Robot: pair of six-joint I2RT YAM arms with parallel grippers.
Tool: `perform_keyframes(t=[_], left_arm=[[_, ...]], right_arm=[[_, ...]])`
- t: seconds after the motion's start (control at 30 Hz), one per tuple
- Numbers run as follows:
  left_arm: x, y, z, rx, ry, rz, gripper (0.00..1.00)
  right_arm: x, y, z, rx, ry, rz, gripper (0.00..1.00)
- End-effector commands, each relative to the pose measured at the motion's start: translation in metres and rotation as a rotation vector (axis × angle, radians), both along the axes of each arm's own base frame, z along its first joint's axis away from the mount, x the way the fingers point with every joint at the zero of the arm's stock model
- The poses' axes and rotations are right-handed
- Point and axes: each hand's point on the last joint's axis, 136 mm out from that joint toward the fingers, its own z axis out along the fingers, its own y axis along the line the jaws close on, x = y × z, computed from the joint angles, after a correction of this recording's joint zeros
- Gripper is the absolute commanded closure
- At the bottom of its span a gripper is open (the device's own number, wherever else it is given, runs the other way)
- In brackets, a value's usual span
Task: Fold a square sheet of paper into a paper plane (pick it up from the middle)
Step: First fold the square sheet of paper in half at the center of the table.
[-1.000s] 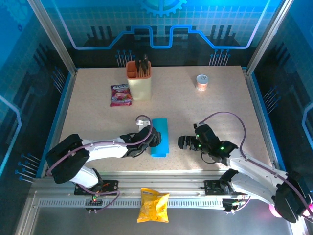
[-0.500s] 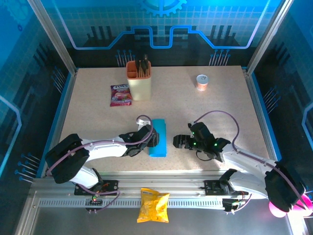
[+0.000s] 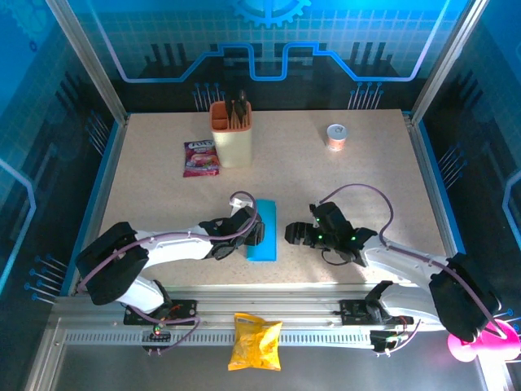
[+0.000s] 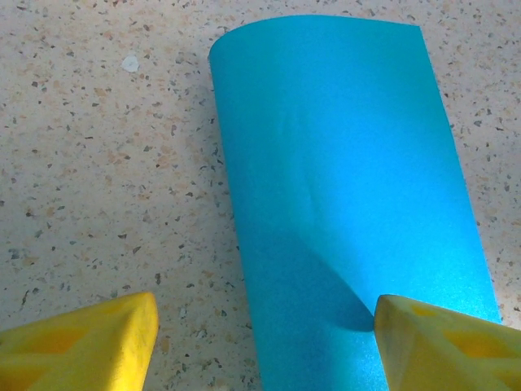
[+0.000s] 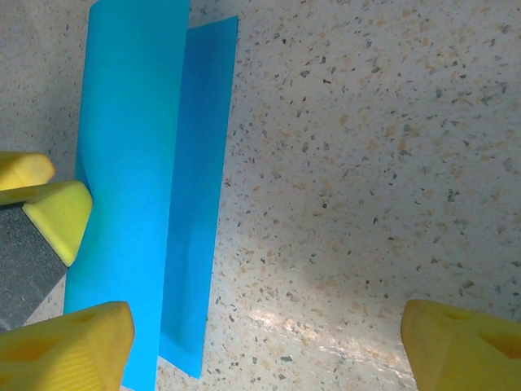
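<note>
While both arms reach low across the speckled table, the square sheet of paper lies folded lengthwise into a narrow cyan strip near the table's front edge, between the two grippers; the left gripper sits at the strip's left side with its jaws spread wide; in its wrist view one yellow fingertip is over the paper's top layer, touching or just above it, while the other is over bare table beside the fold; the right gripper is just beside the strip on the right, apart from it, jaws wide and facing the paper's long edge; its wrist view shows the top layer bowed, with the lower layer peeking out along the right; an orange-cream holder, a pink-purple snack packet and a small cup stand well apart at the back; a yellow crisp bag lies on the front rail.
</note>
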Motion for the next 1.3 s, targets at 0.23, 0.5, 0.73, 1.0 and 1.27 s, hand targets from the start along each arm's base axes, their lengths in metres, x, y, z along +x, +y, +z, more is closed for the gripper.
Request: perform_keyframes(t=[0.23,0.5,0.73,1.0,1.27], left_arm=[[0.007,0.003,-0.004,0.042,-0.001,0.022,0.28],[0.010,-0.003,-0.005,0.029,0.001,0.024,0.28],[0.009,-0.002,-0.010,0.040,0.011,0.019,0.28],[0.006,-0.002,-0.019,0.053,0.023,0.002,0.28],[0.006,-0.001,-0.024,0.061,0.029,-0.005,0.28]], right_arm=[[0.016,0.015,0.013,0.062,-0.017,-0.009,0.46],[0.017,0.021,0.008,0.074,0.000,0.006,0.65],[0.018,0.024,0.006,0.080,0.004,0.013,0.70],[0.019,0.026,0.004,0.082,0.006,0.021,0.78],[0.020,0.026,0.003,0.079,0.009,0.020,0.85]])
